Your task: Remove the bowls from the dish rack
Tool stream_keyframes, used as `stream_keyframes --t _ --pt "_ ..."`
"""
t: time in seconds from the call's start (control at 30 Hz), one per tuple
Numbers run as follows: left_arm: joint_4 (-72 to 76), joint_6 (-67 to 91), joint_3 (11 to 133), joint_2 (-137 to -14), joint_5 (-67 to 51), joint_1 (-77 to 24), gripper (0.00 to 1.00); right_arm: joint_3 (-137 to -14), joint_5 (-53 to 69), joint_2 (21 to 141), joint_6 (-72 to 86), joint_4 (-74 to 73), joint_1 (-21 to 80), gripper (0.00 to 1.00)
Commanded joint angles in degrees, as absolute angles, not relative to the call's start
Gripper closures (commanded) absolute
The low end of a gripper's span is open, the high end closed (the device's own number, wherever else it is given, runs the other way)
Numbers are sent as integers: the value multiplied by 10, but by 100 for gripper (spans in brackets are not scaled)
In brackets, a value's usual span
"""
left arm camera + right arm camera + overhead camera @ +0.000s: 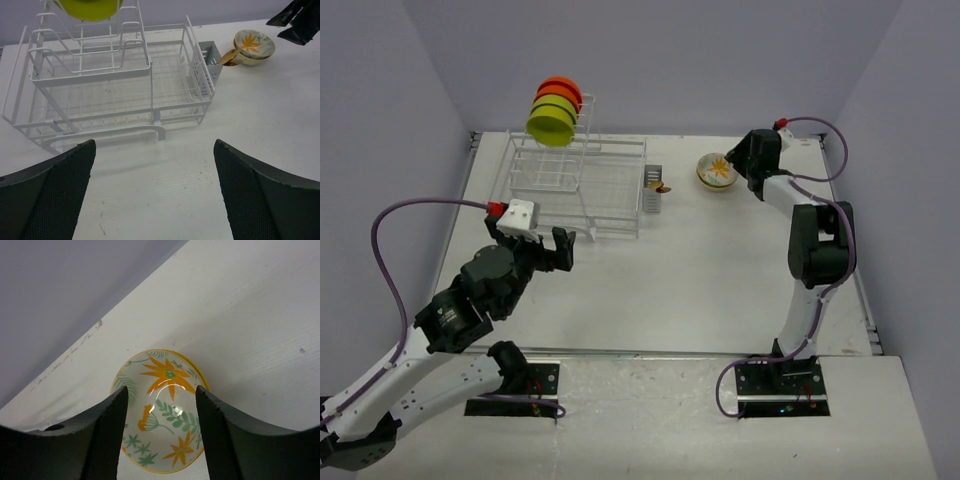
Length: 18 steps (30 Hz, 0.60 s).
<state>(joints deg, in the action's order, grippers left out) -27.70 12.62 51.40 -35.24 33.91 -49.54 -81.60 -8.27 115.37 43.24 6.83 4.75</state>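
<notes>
Overhead, we see the dish rack (612, 196) at the far left of the desk (700, 290). The stacked bowls (557, 108) stand on edge at the top of its upright tower. A lime-green bowl (551, 126) faces front, with orange-red bowls (563, 87) behind it.

Our left arm is held up on the near side of the rack, its wrist pointed at the rack's near rail. The left pincer (548, 252) is spread wide and holds nothing. From its wrist camera, both black pads (60, 190) frame the rack (120, 90), apart from it.

To the right of the rack, past the grey caddy (653, 190) clipped on its right end, the cream flowered bowl (717, 172) sits upright on the desk. A small gold-brown thing (229, 57) sticks out of the caddy toward this bowl. It is possibly a spoon, but the view is too coarse for us to say.

Our right arm reaches far out, elbow raised, with its wrist bent toward the cream bowl. The right pincer (160, 395) is parted, and in its wrist view one finger shows over each side of the bowl. They do not touch the rim.
</notes>
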Motion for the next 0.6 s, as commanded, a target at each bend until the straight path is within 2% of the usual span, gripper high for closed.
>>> stream_keyframes --t 0.0,0.1,0.2,0.23,0.3,0.43,0.5,0.57 --pt "-251 162 523 -364 367 -476 0 -817 -84 1093 428 61 47 41" --pt "-254 214 540 -379 402 -472 0 -796 -87 1040 422 45 44 36" --pt "-233 257 565 -409 429 -472 0 -764 -77 958 422 16 45 23" --pt "-225 264 575 -423 423 -472 0 -760 -71 936 419 2 45 12" --pt "-193 265 620 -477 397 -470 0 -754 -55 873 413 -66 45 1" --pt "-186 299 748 -593 343 -412 0 -729 -38 768 401 -161 45 1" --pt "-178 335 815 -640 331 -357 0 -670 0 719 392 -165 44 1" --pt "-176 360 875 -690 260 -305 0 -625 48 644 388 -158 45 1"
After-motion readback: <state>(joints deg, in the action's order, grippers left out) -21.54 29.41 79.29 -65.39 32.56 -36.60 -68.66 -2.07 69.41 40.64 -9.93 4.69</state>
